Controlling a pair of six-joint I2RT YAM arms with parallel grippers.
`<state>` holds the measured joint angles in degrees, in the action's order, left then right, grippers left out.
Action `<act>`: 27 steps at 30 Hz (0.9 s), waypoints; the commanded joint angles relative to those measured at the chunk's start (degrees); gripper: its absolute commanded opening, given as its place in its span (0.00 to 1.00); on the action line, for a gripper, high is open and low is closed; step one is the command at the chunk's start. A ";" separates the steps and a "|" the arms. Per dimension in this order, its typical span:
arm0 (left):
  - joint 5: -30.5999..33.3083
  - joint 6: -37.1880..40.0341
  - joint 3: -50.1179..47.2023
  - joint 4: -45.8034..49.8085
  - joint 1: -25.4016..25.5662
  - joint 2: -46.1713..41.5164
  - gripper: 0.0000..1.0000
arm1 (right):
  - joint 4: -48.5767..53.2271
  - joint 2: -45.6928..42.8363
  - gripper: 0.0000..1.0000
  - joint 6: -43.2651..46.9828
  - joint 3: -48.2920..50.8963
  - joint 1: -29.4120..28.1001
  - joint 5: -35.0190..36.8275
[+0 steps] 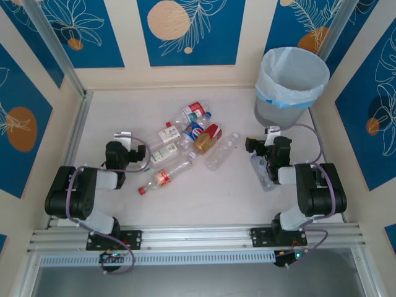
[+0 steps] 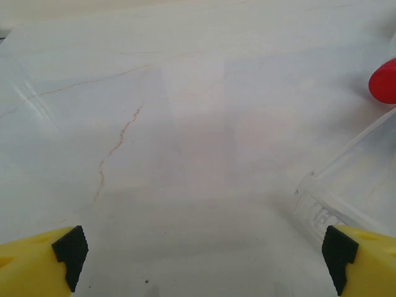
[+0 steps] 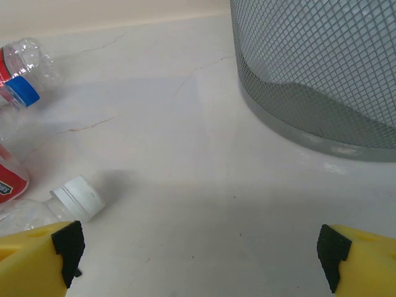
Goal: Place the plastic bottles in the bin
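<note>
Working from the left: my left tool [image 1: 127,148] stands at full spread and holds nothing. Its pads [image 2: 69,250] hover over the bench [image 2: 185,124], with a clear bottle [image 2: 328,198] just beside the right pad. The plastic bottles [image 1: 185,139] lie heaped at mid-bench between the arms. A long bottle [image 1: 164,176] lies apart on the near side of the heap. My right tool [image 1: 267,145] is also at full spread and empty, aimed at the far side. A white-capped bottle [image 3: 77,195] lies just beside its left pad, and a stray bottle [image 1: 263,170] lies under that arm. The bin [image 1: 278,111] stands at the far right, well apart from the heap.

Procedure, as I judge it: the step in hand is the first pick. Use the right tool, since it sits nearest the bin. Centre the jaws across the body of the white-capped bottle, not the cap. Close gently, because thin plastic should buckle and a round body may roll away. Lift above the liner rim before release.
</note>
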<state>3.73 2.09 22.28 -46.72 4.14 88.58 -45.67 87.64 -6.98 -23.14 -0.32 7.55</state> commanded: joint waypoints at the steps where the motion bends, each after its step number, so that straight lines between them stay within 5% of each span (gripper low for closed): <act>1: 0.67 0.18 0.57 -1.18 -0.01 -0.55 0.99 | -1.48 -0.45 0.99 0.37 -0.22 0.05 0.36; 27: -0.59 0.66 0.92 -0.31 -0.08 -0.98 0.99 | -1.36 -0.62 0.99 0.70 -0.28 0.14 -0.94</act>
<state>3.68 2.11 22.28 -46.70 4.14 88.58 -45.65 87.64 -6.96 -23.14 -0.25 7.29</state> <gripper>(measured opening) 0.989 0.993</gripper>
